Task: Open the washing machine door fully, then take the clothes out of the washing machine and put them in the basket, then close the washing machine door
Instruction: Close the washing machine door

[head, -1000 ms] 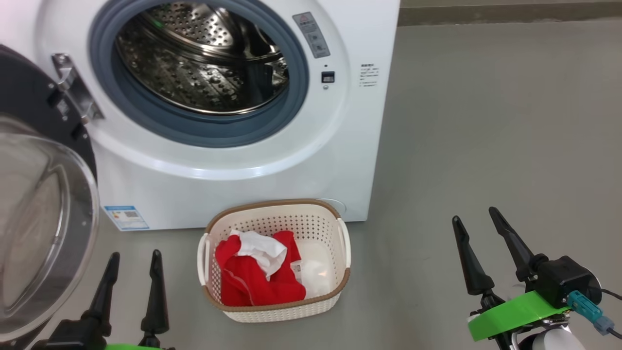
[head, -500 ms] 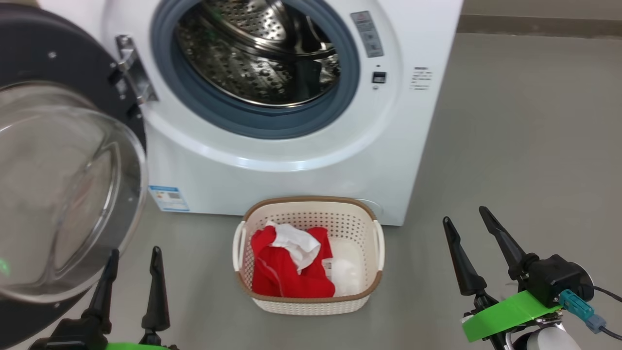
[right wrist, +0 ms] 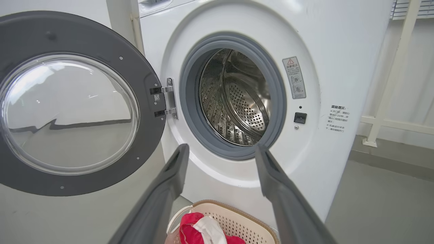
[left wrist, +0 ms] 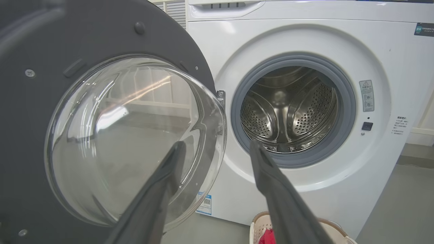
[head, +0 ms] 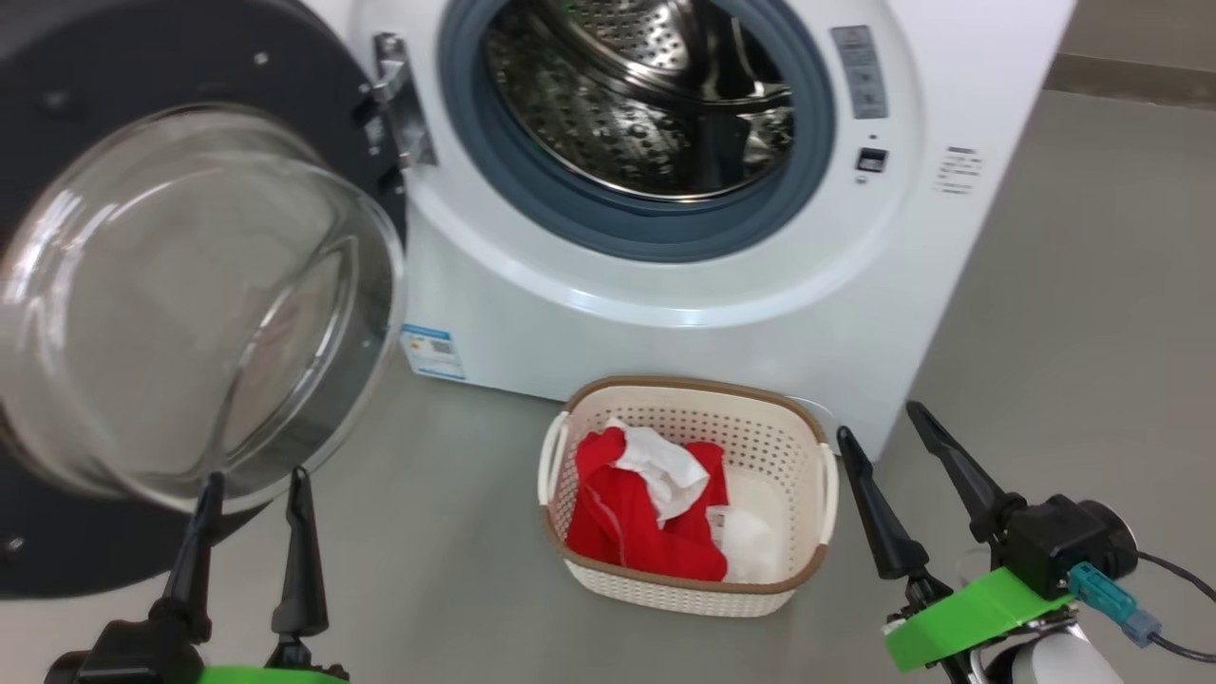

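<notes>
The white washing machine [head: 722,313] stands ahead with its door [head: 180,294] swung wide open to the left; the steel drum [head: 646,95] looks bare inside. On the floor in front sits the cream basket [head: 760,418], with the red and white clothes [head: 636,513] lying in its left half. My left gripper [head: 255,480] is open at the lower left, just below the door's glass bowl. Right of the basket, my right gripper [head: 879,418] is open and holds nothing. Both wrist views show the open door [left wrist: 30,128] [right wrist: 149,112] and the drum [left wrist: 288,112] [right wrist: 237,98].
Grey floor [head: 1092,313] stretches to the right of the machine. A pale rail frame [right wrist: 386,101] stands by the wall at the right. The open door takes up the space at my left.
The whole head picture has shifted right, so the camera has turned left. The door, basket and clothes keep their places relative to the machine, and both grippers stay open.
</notes>
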`<state>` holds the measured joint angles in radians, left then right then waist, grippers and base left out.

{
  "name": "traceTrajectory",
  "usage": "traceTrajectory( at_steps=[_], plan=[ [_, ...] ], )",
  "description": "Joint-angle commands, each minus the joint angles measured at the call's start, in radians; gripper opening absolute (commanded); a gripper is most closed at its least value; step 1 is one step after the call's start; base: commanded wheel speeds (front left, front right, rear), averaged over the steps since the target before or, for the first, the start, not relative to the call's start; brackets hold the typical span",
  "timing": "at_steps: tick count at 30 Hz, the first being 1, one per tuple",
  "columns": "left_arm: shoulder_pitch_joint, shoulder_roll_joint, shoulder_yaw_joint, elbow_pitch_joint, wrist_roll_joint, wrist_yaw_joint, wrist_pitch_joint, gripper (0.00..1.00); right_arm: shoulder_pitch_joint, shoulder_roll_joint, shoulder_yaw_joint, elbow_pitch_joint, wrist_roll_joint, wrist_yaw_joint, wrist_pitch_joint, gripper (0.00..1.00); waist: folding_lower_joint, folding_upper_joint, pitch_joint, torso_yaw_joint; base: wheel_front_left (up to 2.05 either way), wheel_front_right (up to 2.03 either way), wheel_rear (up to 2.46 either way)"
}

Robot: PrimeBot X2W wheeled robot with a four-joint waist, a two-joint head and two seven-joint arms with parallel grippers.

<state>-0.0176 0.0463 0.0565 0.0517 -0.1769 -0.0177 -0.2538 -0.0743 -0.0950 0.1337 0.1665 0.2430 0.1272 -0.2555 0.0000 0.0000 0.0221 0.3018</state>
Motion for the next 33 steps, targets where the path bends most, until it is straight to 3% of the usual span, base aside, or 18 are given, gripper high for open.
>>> traceTrajectory(
  at_steps=[1, 16, 33],
  plan=[
    [-0.009, 0.017, 0.037, -0.034, 0.008, 0.011, -0.008, 1.00, -0.055, -0.009, 0.031, -0.027, -0.002, 0.003, -0.006, 1.00, 0.0000, 0.0000, -0.001, 0.059, 0.00, 0.00, 0.00],
    [0.012, 0.022, 0.044, -0.058, 0.013, 0.040, -0.006, 1.00, -0.061, -0.001, 0.061, -0.035, -0.001, 0.003, -0.006, 1.00, 0.0000, 0.0000, -0.020, 0.149, 0.00, 0.00, 0.00],
    [0.033, 0.028, 0.048, -0.075, 0.010, 0.066, -0.007, 1.00, -0.055, -0.003, 0.066, -0.046, 0.000, 0.003, -0.006, 1.00, 0.0000, 0.0000, -0.017, 0.168, 0.00, 0.00, 0.00]
  ],
)
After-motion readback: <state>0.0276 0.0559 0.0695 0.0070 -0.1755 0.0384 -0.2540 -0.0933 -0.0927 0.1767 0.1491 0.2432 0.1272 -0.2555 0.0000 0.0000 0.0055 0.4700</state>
